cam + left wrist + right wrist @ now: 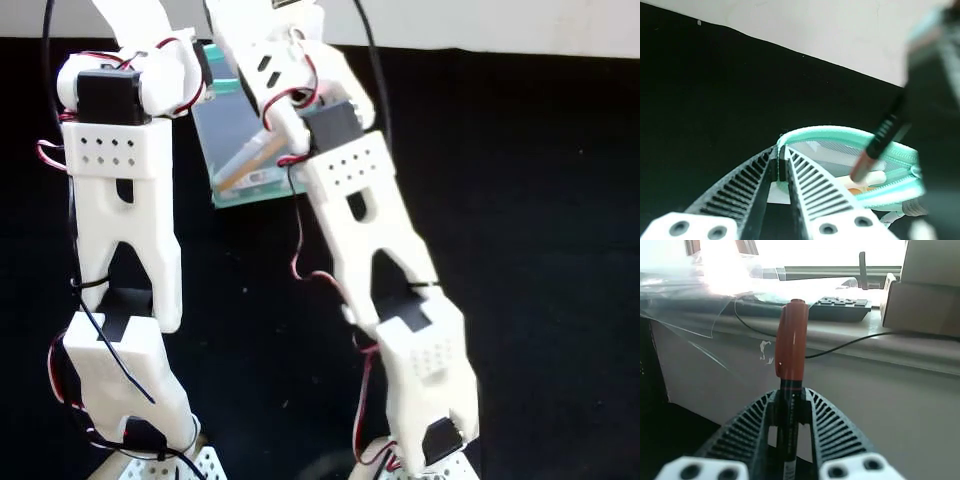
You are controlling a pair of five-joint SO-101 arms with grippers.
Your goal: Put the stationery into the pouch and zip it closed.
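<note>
A mint-green pouch (232, 125) with a clear window lies at the far middle of the black table, its zip open. In the left wrist view my left gripper (780, 155) is shut on the corner of the pouch's mint rim (840, 131). My right gripper (790, 392) is shut on a black pen with a red cap (791, 347). The pen (884, 134) hangs tilted over the opening, red end down, still clear of the pouch. A white piece (869, 178) and an orange piece (856, 190) lie inside. A wooden pencil (250, 160) shows through the window.
Both white arms (125, 190) (365, 210) stretch from the near edge toward the pouch and hide part of it. Black cloth (540, 250) covers the table. A pale wall (840, 35) runs behind its far edge.
</note>
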